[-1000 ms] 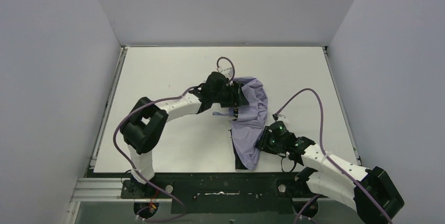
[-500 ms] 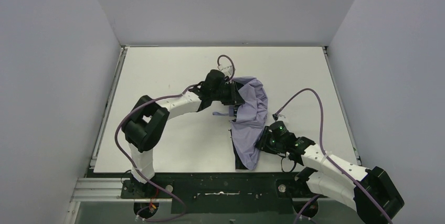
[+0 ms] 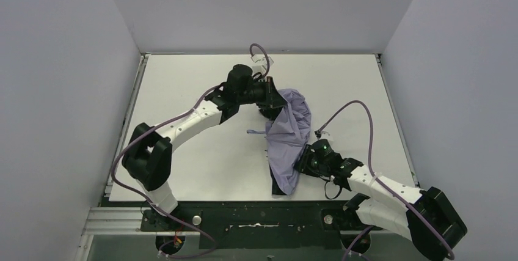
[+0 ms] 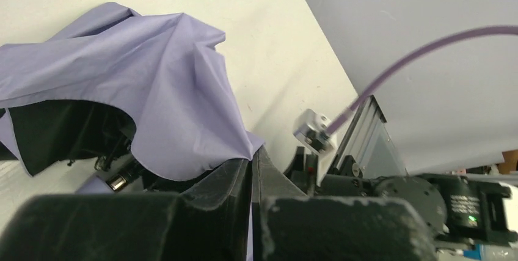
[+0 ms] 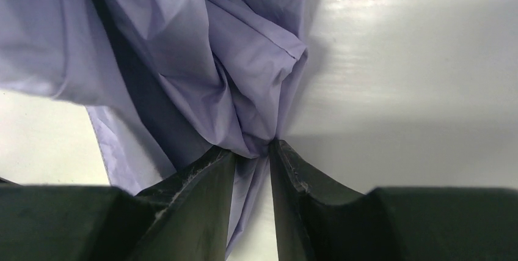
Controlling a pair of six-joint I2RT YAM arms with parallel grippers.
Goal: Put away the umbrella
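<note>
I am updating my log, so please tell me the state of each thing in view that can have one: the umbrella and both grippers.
umbrella: not packed away; its fabric is loose and crumpled, lying on the table, pinched in two places.
left gripper: shut on the umbrella fabric at the far end.
right gripper: part open around a fold of the umbrella fabric near the near end.

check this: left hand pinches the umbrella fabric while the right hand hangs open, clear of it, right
Not quite: the right hand is also pinching a fold of the umbrella, as the right wrist view shows. The left hand does pinch the fabric.
</note>
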